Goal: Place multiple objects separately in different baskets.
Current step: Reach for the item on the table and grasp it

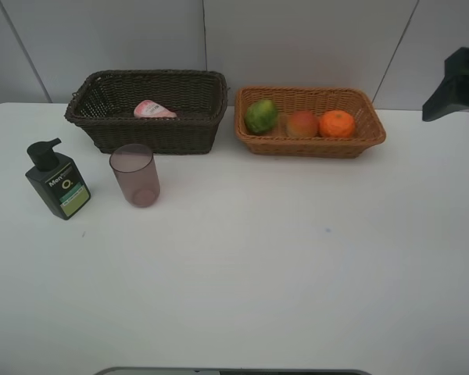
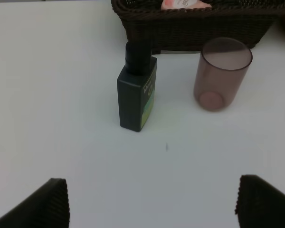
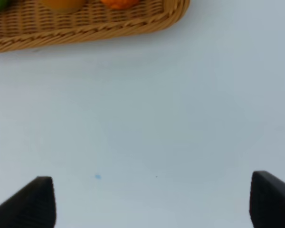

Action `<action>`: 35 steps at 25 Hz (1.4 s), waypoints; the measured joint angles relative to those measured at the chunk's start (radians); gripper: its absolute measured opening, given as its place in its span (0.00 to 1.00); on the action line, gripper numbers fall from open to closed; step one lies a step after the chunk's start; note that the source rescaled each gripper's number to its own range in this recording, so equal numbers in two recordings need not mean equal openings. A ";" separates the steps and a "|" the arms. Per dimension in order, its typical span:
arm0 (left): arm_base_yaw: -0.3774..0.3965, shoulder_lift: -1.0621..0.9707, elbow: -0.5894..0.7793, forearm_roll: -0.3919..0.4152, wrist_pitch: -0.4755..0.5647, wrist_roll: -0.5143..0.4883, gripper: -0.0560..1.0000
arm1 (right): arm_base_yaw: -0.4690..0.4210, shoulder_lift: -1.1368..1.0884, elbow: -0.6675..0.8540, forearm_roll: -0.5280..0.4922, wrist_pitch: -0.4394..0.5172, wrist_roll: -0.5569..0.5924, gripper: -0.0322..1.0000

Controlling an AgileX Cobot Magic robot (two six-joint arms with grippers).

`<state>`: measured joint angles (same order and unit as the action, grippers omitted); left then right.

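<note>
Left gripper (image 2: 154, 208) spread wide, empty, facing pump bottle (image 2: 137, 95) and mauve cup (image 2: 222, 73), both upright on table (image 2: 47, 95) before dark basket (image 2: 194, 28). Pink tube (image 2: 183, 4) inside; toiletries seemingly belong there. Right gripper (image 3: 152, 204) wide, empty. Lime (image 1: 261, 116), peach (image 1: 301, 123), orange (image 1: 337, 123) grouped in tan basket (image 1: 313, 145).

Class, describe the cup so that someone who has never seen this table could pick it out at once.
Find the dark brown basket at the back left of the white table. Two things stand on the tabletop before it: a dark green pump bottle and, to its right, the cup. It is the see-through mauve tumbler, upright and open-topped.
</note>
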<state>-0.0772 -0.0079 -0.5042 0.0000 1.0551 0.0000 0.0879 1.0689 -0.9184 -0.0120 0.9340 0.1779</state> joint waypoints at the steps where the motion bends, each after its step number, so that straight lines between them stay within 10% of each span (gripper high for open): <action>1: 0.000 0.000 0.000 0.000 0.000 0.000 0.92 | 0.000 -0.061 0.013 0.000 0.020 -0.003 0.78; 11: 0.000 0.000 0.000 0.000 0.000 0.000 0.92 | 0.000 -0.541 0.046 -0.023 0.180 -0.006 0.78; 35: 0.000 0.000 0.000 0.000 0.000 0.000 0.92 | 0.001 -1.070 0.391 -0.079 0.134 -0.016 0.78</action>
<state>-0.0772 -0.0079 -0.5042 0.0000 1.0551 0.0000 0.0890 -0.0008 -0.5274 -0.0909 1.0681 0.1624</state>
